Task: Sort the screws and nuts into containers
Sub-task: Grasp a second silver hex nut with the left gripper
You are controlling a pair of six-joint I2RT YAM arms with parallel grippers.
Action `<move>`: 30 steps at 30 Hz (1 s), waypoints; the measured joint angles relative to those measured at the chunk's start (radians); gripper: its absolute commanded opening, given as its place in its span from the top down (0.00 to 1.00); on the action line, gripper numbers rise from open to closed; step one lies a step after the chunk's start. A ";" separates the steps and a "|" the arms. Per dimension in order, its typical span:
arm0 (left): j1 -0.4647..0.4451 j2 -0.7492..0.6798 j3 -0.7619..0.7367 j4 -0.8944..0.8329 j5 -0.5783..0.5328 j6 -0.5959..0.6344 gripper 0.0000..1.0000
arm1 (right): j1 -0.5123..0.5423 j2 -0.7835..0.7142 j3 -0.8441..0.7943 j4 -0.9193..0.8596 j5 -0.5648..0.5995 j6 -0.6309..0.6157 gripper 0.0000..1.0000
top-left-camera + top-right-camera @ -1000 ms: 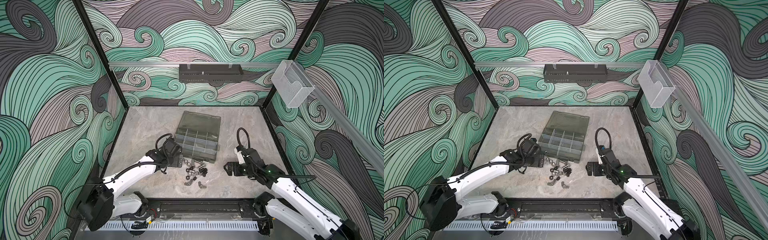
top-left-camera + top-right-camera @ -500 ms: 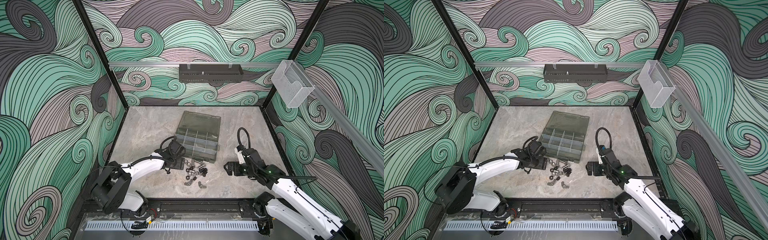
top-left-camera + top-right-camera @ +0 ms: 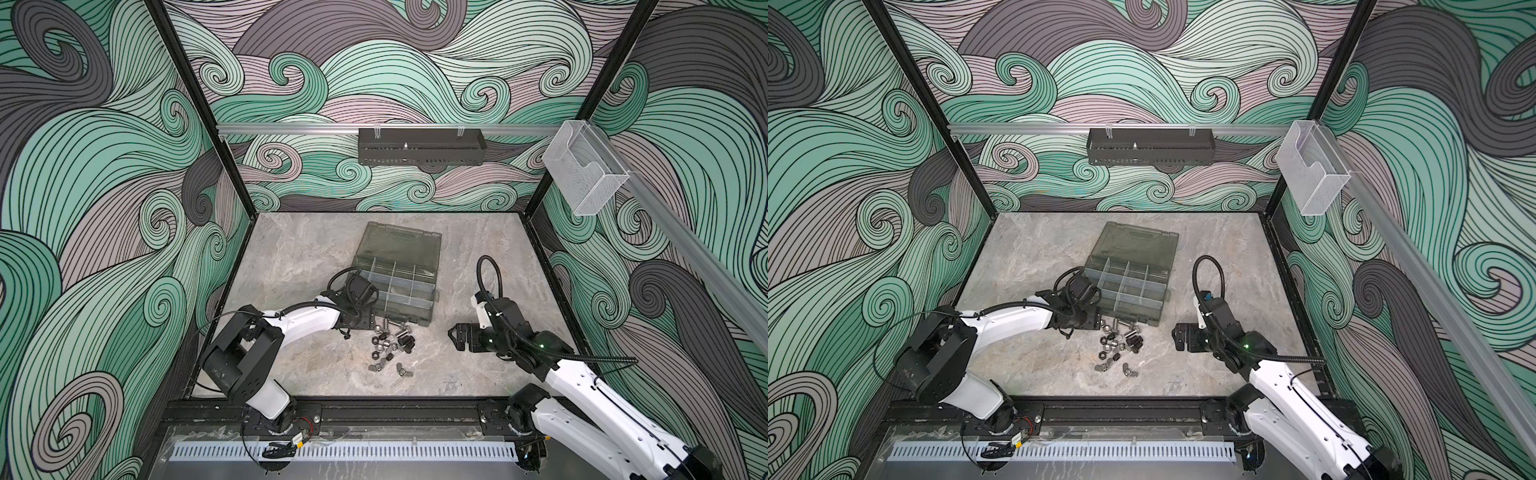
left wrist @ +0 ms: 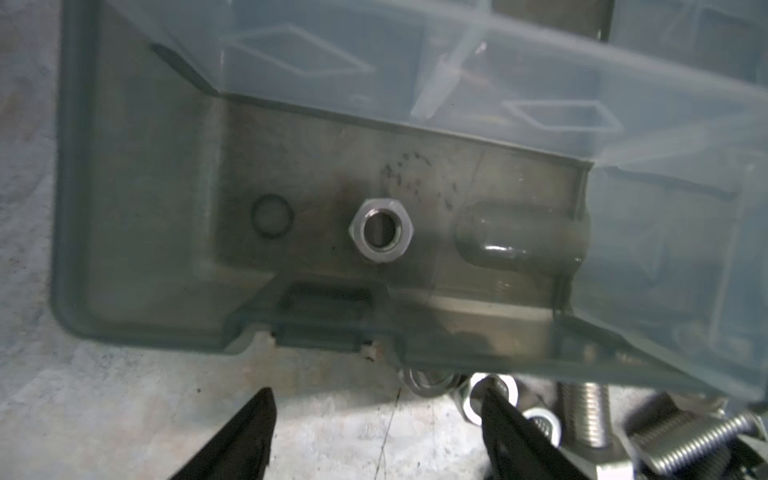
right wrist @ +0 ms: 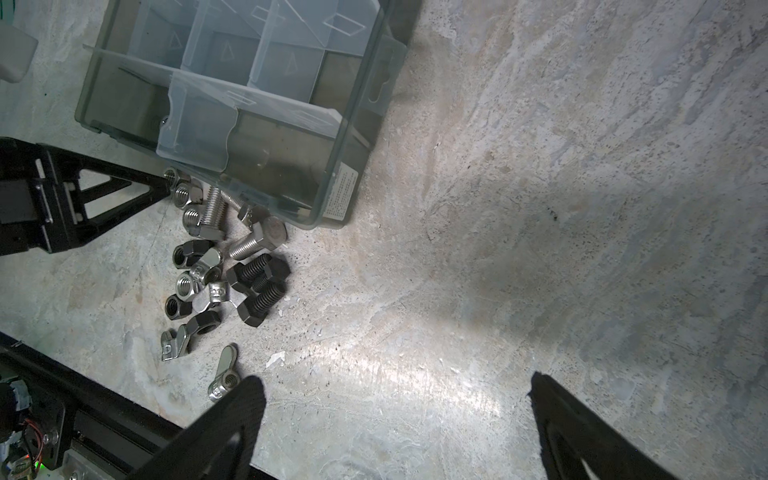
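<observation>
The left gripper [image 4: 376,399], jaws apart and empty, sits at the case's [image 3: 397,246] near corner, whose cell [image 4: 316,174] holds one nut [image 4: 381,230]. Loose screws [image 5: 257,239] and nuts [image 5: 183,286] lie before the case; the right gripper [image 5: 395,380] gapes empty beside it.

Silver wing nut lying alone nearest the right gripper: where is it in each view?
Top view: wing nut, front right of the pile.
Top view: wing nut, same spot.
Left wrist: not in it.
Right wrist: wing nut apart from the pile, by one of the right gripper fingers.
Shared landmark: grey organiser case, in all four.
</observation>
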State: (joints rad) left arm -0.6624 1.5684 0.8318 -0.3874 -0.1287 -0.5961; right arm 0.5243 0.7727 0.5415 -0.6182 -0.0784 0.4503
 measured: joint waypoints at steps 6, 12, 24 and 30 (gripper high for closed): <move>0.000 0.028 0.025 0.014 -0.010 -0.030 0.27 | 0.000 -0.005 -0.004 0.000 0.000 0.003 0.01; 0.000 0.036 0.030 0.013 -0.028 -0.045 0.33 | 0.000 -0.016 -0.014 -0.004 0.000 0.004 0.01; 0.000 0.075 0.030 0.013 -0.049 -0.050 0.43 | 0.000 -0.021 -0.024 -0.008 0.000 0.007 0.01; 0.000 0.075 0.029 0.009 -0.060 -0.046 0.57 | 0.000 -0.021 -0.024 -0.008 0.000 0.007 0.01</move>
State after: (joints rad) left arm -0.6624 1.6436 0.8612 -0.3782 -0.1883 -0.6422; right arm 0.5243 0.7521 0.5171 -0.6262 -0.0788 0.4572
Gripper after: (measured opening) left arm 0.477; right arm 0.992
